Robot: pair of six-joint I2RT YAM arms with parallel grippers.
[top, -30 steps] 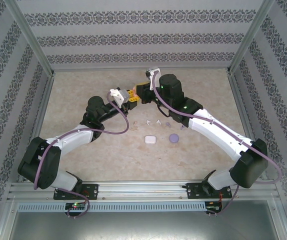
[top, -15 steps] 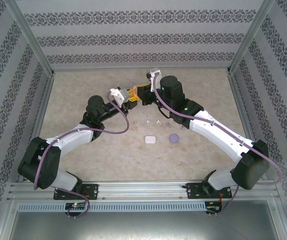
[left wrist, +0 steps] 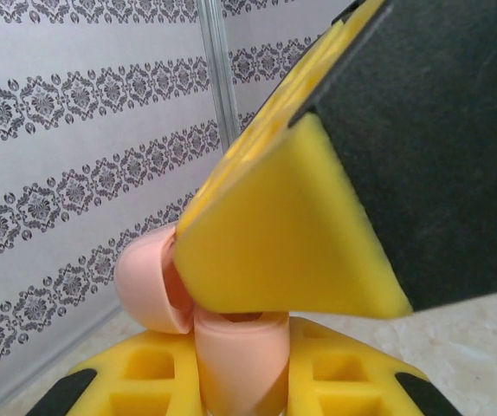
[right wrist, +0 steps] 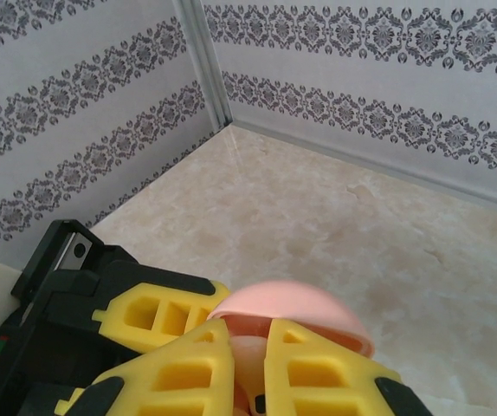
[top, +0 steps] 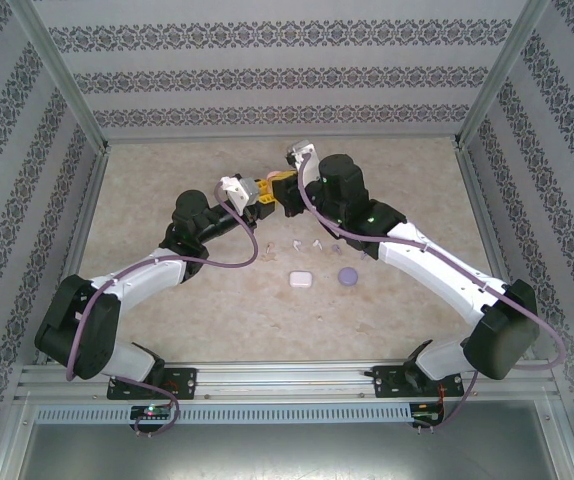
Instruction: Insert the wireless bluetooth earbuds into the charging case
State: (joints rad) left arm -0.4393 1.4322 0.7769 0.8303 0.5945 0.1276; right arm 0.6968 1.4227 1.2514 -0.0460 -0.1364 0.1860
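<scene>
Reaching to the far middle of the bench (top: 157, 180), the left gripper (top: 259, 192) is clamped on the body of a pink charging case (left wrist: 240, 355), which it holds upright and clear of the surface with the lid (left wrist: 145, 286) swung open. Directly beside it, the right gripper (right wrist: 248, 334) meets the case from the other side. Its yellow fingers (right wrist: 326, 373) are drawn nearly together on a pale pink piece (right wrist: 248, 360). Whether that piece is an earbud or part of the case cannot be told. Nearer the arm bases, loose earbuds (top: 295, 242) lie in a short row, well apart from both grippers. Just in front of the row rest a closed white case (top: 300, 280) and, to its right, a round purple case (top: 347, 275).
</scene>
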